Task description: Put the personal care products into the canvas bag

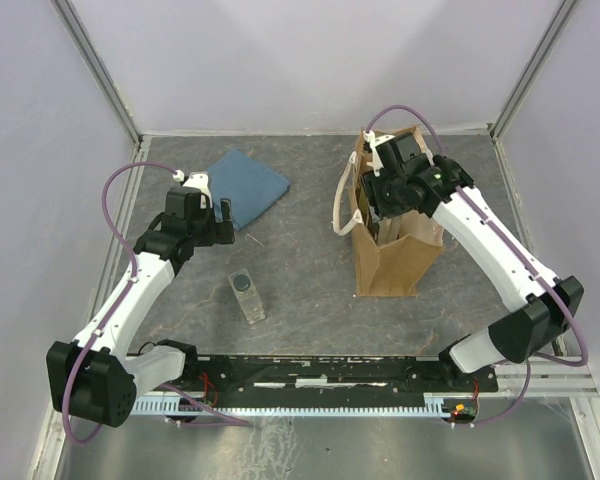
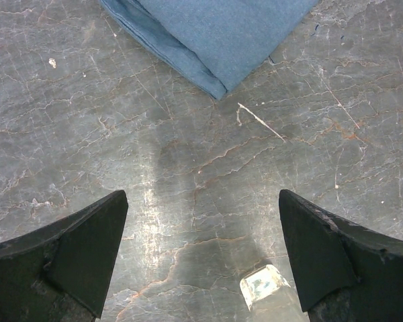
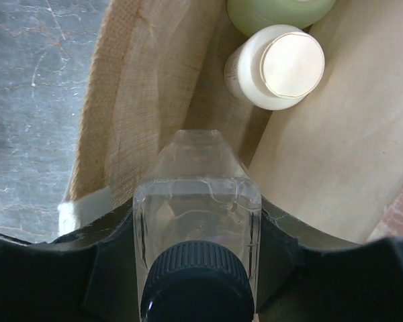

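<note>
The canvas bag (image 1: 390,265) stands near the table's (image 1: 310,200) far right corner. The right gripper (image 3: 196,235) is clamped on a clear bottle (image 3: 197,194), bottom end pointing down into the bag's top. The left gripper (image 1: 212,212), spread wide, is nearer the last bottle (image 1: 246,296) by the front edge.

I see a dark grey, marble-veined tabletop (image 1: 300,270). On it, far left, lies a folded blue cloth (image 1: 248,185). Nearer, left of centre, a clear rectangular plastic bottle with a dark cap (image 1: 246,296) stands upright. To the right stands a tall tan canvas bag (image 1: 390,262), well apart from both.
</note>
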Controlling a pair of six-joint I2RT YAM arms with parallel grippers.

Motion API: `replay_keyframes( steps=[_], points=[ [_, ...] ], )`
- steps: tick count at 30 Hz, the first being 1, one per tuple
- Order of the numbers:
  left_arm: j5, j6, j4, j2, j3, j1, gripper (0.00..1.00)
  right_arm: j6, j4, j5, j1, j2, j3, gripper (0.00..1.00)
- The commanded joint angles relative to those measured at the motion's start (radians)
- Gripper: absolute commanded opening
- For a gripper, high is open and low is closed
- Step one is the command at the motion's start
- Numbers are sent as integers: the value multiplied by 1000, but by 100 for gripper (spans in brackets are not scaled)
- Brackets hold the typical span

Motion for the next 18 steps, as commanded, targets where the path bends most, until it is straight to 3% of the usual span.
replay_keyframes(
  steps=[1, 18],
  points=[
    [22, -3, 42, -3, 11, 6, 100, -6, 137, 32, -1, 20, 26, 0],
    [23, -2, 42, -6, 10, 5, 100, -7, 240, -46, -112, 178, -13, 0]
  ],
)
